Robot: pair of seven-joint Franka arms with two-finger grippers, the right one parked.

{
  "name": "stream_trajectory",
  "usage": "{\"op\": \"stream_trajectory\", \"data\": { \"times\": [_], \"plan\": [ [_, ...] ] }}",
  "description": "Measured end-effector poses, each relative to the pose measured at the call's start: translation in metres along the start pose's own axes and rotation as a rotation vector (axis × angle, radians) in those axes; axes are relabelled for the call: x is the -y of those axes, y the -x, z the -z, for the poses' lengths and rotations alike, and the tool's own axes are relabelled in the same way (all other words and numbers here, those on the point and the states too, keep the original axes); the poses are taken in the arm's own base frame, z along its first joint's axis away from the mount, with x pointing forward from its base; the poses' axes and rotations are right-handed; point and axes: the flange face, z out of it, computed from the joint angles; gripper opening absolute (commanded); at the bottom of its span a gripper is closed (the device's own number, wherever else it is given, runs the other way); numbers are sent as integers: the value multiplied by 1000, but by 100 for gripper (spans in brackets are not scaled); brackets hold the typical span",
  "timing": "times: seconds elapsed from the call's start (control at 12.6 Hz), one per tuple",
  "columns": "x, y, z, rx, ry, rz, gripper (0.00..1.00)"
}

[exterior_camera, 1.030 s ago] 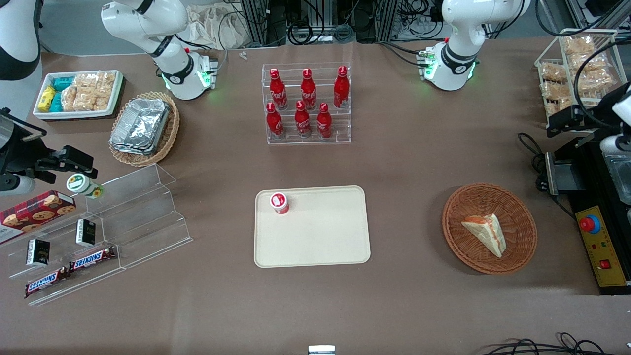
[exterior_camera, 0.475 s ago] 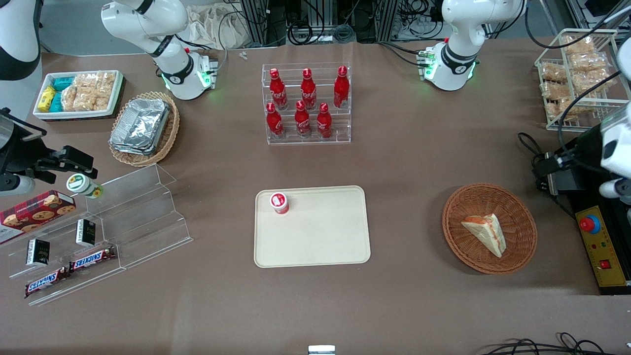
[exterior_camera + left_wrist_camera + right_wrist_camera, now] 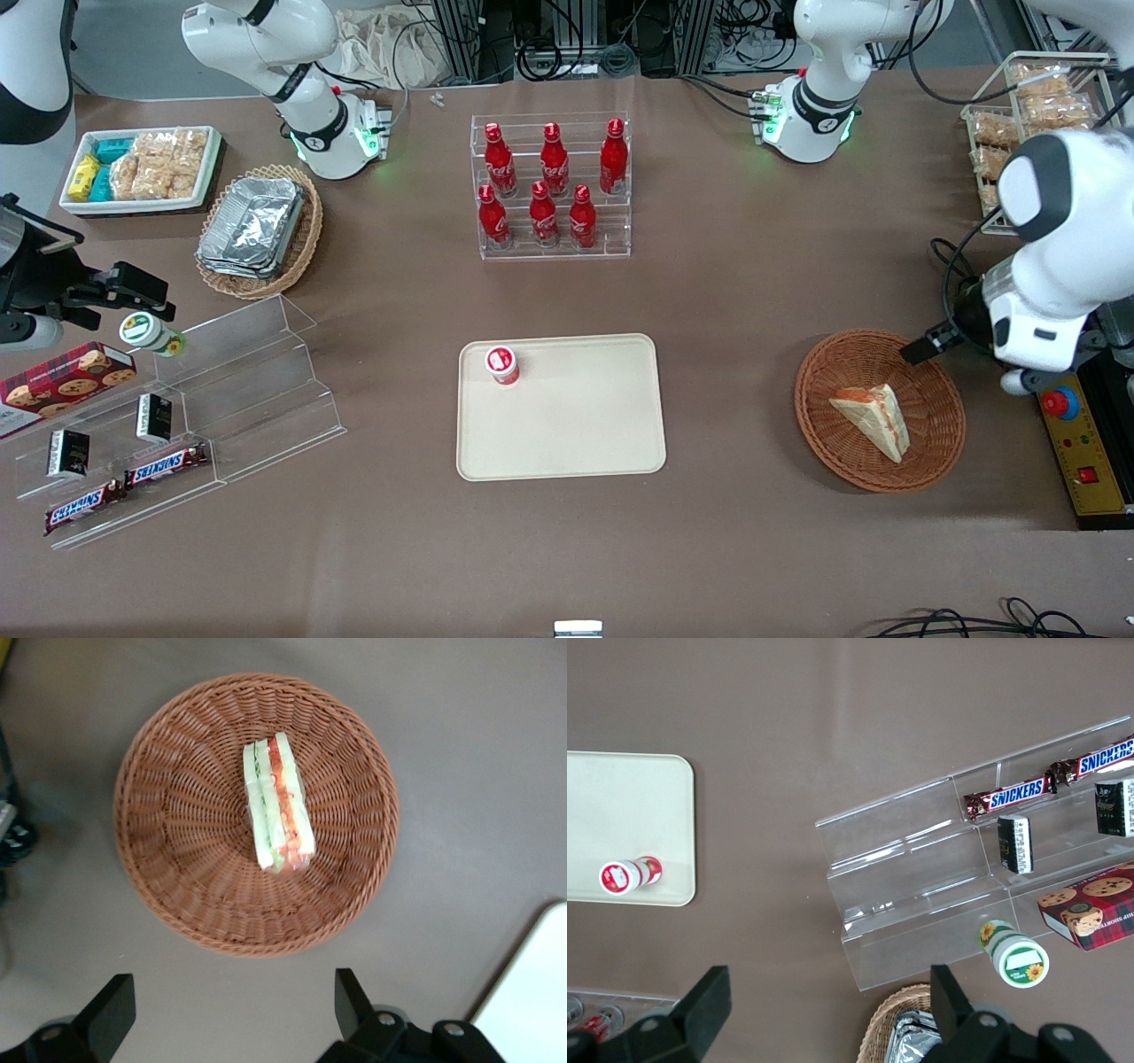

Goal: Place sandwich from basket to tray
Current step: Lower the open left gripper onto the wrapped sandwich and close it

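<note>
One sandwich [image 3: 873,416] lies in the basket [image 3: 939,439], a wedge of white bread with orange-red and green filling; in the left wrist view the sandwich [image 3: 278,802] rests near the middle of the woven basket [image 3: 177,859], its layered edge facing the camera. The basket stands on the brown surface [image 3: 753,283] toward the working arm's end, well apart from the tray [image 3: 576,434], which sits nearer the middle. A small red-capped container [image 3: 501,364] stands on the tray, in a corner farther from the front camera. The pincer [image 3: 235,1010] hangs above the surface just beside the basket rim, its two dark fingers [image 3: 111,1010] spread wide and holding nothing; it touches neither the basket nor the sandwich. In the front view the pincer [image 3: 921,348] shows as a dark tip over the basket's edge, under the white arm [image 3: 1050,266]. A clear rack with six red bottles [image 3: 549,190] stands farther from the front camera than the tray.
</note>
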Motion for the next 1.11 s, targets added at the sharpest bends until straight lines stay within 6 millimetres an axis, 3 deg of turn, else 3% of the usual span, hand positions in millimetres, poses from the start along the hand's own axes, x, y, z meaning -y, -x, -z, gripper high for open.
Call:
{"op": "stream_trajectory", "data": {
  "times": [0.32, 0.48, 1.11],
  "plan": [
    [-7, -19, -65, 5, 5, 54, 100],
    [-9, -26, -87, -6, 15, 87, 100],
    [-9, -40, -134, -45, 43, 115, 100]
  ]
}}
